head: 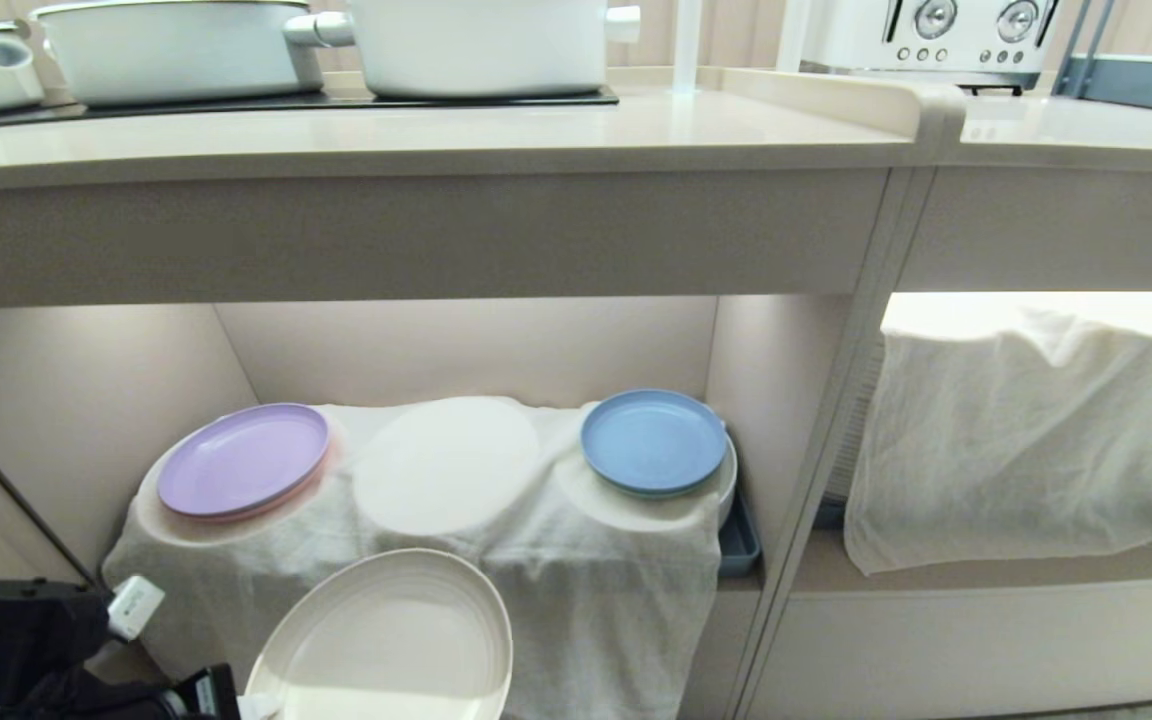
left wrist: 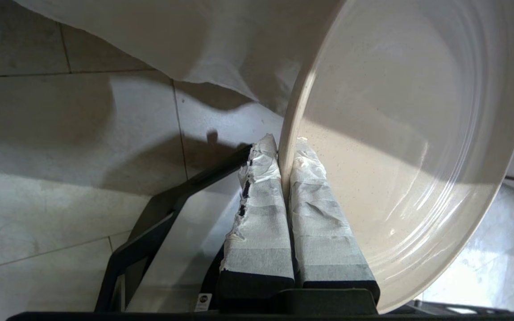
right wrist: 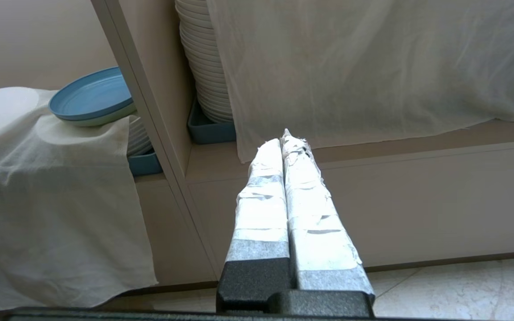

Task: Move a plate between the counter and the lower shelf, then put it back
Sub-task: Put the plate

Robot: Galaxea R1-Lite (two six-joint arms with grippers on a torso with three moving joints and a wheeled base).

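Head view: cream plate (head: pixel 391 640) held low and near, in front of the draped cloth (head: pixel 556 580), tilted, clear of the lower shelf (head: pixel 86 400) and well below the counter (head: pixel 416 140). Left gripper (head: pixel 226 695) at the plate's near-left rim, mostly cut off by the frame edge. On the humps: lilac plate (head: pixel 244 460) at left, bare middle hump (head: pixel 446 465), blue plate (head: pixel 653 440) at right. Pots (head: pixel 481 40) and a toaster (head: pixel 976 35) on the far worktops.

Left wrist view: taped fingers (left wrist: pixel 261 214) clamped together on the plate's rim (left wrist: pixel 286 147), one pad each side, plate hanging over the tiled floor (left wrist: pixel 60 133), its broad inner face in view. Narrow pinch on a thin rim, so likely risk of slipping or swinging with a quick wrist turn, and a drop onto tile. Cloth hem close by; possible snag on lifting. Thick counter front edge overhead, probably the main obstacle on the way up.

Right wrist view: right gripper (right wrist: pixel 289 136) pressed shut on nothing, parked near the right cubby, facing its hanging cloth (right wrist: pixel 373 67) and a white plate stack (right wrist: pixel 203 67) in a blue tray (right wrist: pixel 208 129)
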